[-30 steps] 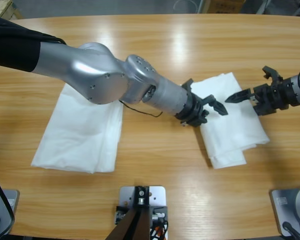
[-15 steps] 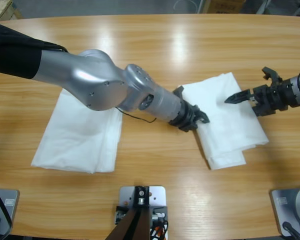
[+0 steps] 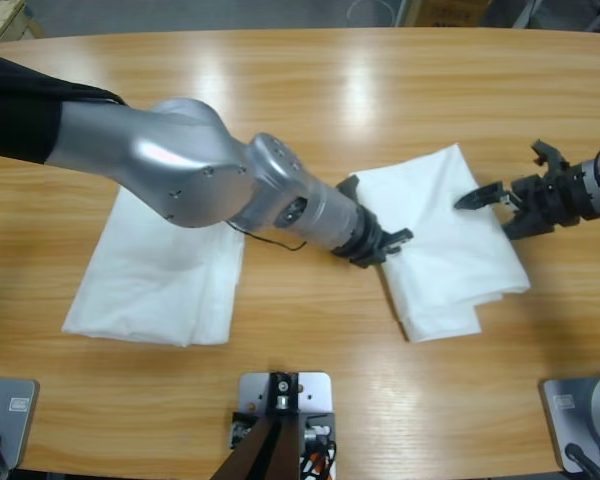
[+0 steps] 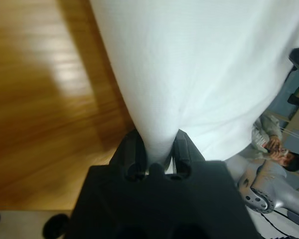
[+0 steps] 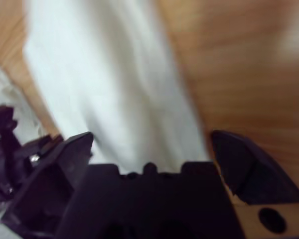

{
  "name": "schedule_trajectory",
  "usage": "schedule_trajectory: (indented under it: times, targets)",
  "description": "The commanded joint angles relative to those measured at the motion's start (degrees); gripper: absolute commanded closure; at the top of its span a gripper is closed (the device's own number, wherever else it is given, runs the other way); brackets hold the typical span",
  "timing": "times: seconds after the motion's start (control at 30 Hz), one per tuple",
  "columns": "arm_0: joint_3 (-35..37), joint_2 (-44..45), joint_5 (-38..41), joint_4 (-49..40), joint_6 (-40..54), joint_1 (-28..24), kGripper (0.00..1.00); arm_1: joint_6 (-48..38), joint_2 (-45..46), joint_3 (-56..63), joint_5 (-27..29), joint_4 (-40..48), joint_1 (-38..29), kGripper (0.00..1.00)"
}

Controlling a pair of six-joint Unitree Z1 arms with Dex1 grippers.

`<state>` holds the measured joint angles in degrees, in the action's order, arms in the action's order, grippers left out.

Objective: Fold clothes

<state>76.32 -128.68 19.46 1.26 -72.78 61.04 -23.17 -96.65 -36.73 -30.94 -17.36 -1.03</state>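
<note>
- A second folded white T-shirt (image 3: 160, 270) lies on the desk (image 3: 310, 90) behind the left arm's elbow, which hides its upper edge.
- The left pincer (image 3: 385, 243) is clenched on the near edge of the folded T-shirt (image 3: 445, 235); no lettering shows.
- This T-shirt's long axis runs diagonally across the desk.
- The right pincer (image 3: 492, 199) hovers released over the T-shirt's far edge.
</note>
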Motion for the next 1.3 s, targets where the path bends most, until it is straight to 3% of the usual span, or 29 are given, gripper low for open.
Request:
schedule_trajectory:
  times: [0.03,0.1,0.3,0.8,0.83,0.9,1.07,1.1,1.2,1.3]
  targets:
    - [-9.34,1.66,-2.76,-3.11,0.24,-2.94,1.0,-7.65,-0.68,8.1,1.04,6.55,-3.66,0.0]
    - [-9.34,1.64,-2.76,-3.09,0.31,-2.94,1.0,-10.58,-3.55,12.09,0.16,13.58,-7.16,0.0]
    - [-9.17,1.41,-2.15,-3.02,1.24,-3.57,1.0,-14.62,-4.94,15.17,-3.53,17.71,-10.92,0.0]
    - [-9.29,1.41,-1.92,-2.93,1.43,-3.64,1.0,-16.38,-12.76,17.42,-9.08,29.2,-11.36,0.028]
    - [-9.29,1.41,-1.88,-2.93,1.41,-3.64,1.0,-17.01,-13.02,17.49,-10.26,30.77,-11.55,0.132]
    - [-9.38,1.41,-1.88,-2.9,1.41,-3.64,1.0,-19.3,-13.13,17.4,-10.72,34.44,-14.82,0.242]
    - [-9.96,1.66,-1.86,-2.58,1.5,-3.64,1.0,-20.55,-10.58,18.05,-10.45,37.45,-18.09,0.296]
    - [-10.1,1.75,-1.83,-2.58,1.5,-3.64,1.0,-20.35,-10.07,18.22,-10.31,37.69,-17.69,0.512]
    - [-10.47,2.1,-1.79,-2.58,1.84,-3.64,1.0,-20.14,-8.84,18.45,-9.82,39.75,-17.69,0.99]
    - [-11.28,2.64,-1.71,-2.58,2.93,-3.61,1.0,-19.33,-6.47,18.28,-9.36,40.28,-17.69,1.0]
